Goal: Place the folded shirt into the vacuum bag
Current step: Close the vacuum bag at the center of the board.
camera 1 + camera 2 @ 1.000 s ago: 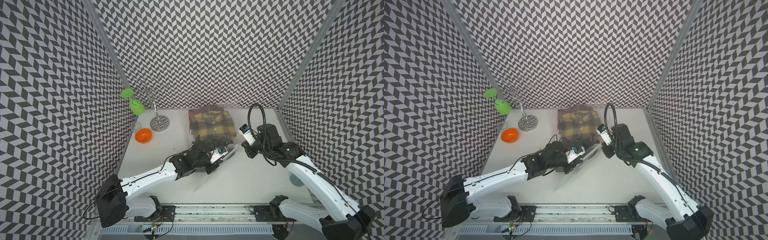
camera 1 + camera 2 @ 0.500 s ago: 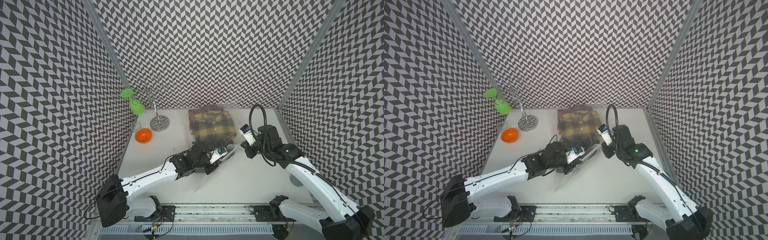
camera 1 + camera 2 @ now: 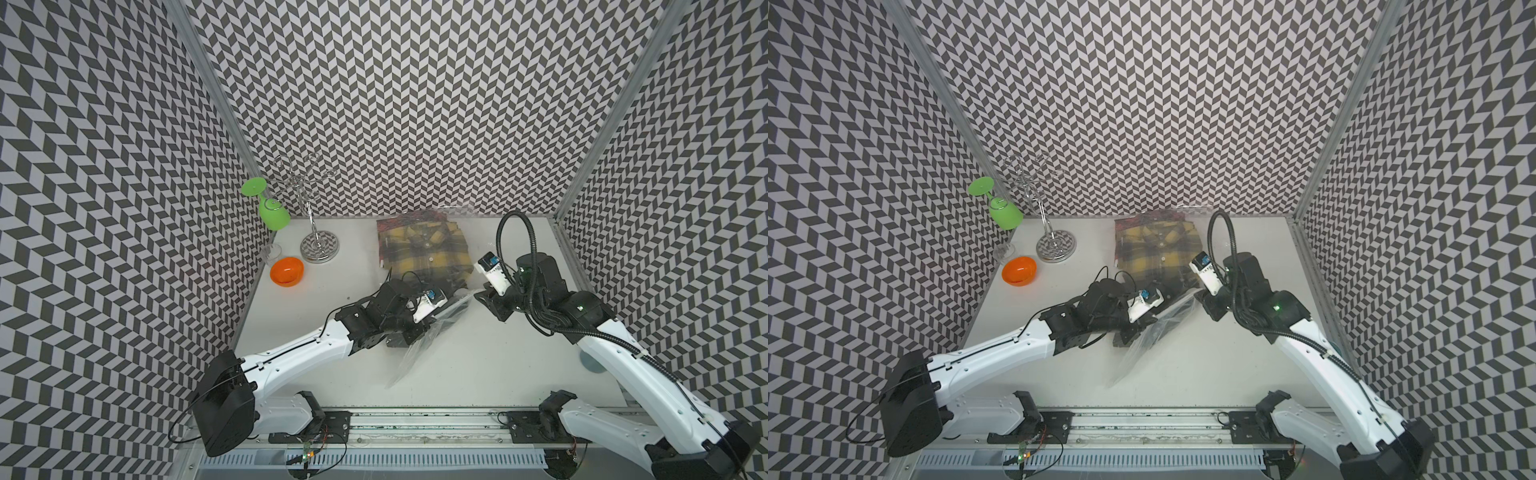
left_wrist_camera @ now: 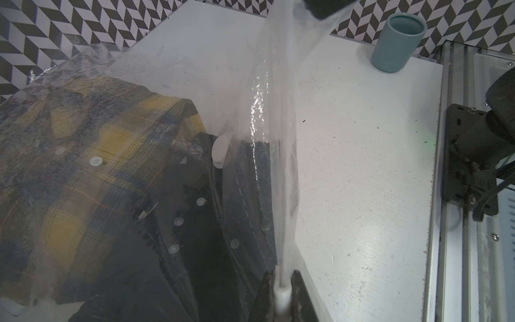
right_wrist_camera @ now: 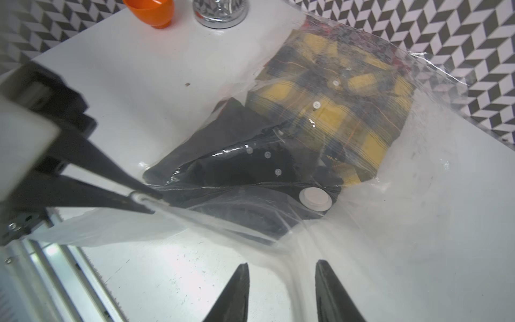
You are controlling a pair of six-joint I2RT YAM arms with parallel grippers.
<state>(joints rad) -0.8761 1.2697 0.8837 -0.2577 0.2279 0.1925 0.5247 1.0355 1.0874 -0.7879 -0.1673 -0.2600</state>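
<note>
**Bag mouth pinched by the left gripper, shirts seen inside**

A clear bag [image 3: 417,355] is laid on a white table [image 3: 519,365], viewed from above. Its long axis is run from 12 o'clock, at the back wall, to about 7 o'clock near the front rail. The closed end is pointed at 12. The mouth end is pointed toward the front and is lifted off the table.

A plaid shirt [image 3: 424,253] is seen flat inside the far half, with its collar toward 12 and its button row along the bag's axis. A dark shirt [image 5: 237,172] is laid against its near edge under the film. Whether all of it is inside cannot be told. A round white valve [image 5: 315,198] is set in the film above the dark shirt.

The left gripper [image 4: 282,274] is clamped tight on the bag's whitish zip edge near the table's centre. A taut fold of film is stretched from it toward the right gripper [image 5: 281,278], at 2 o'clock of it. That gripper's jaws are parted and nothing is clamped. Loose film is spread between and beneath the tips.

An orange bowl [image 3: 286,271] is placed at 10 o'clock.
</note>
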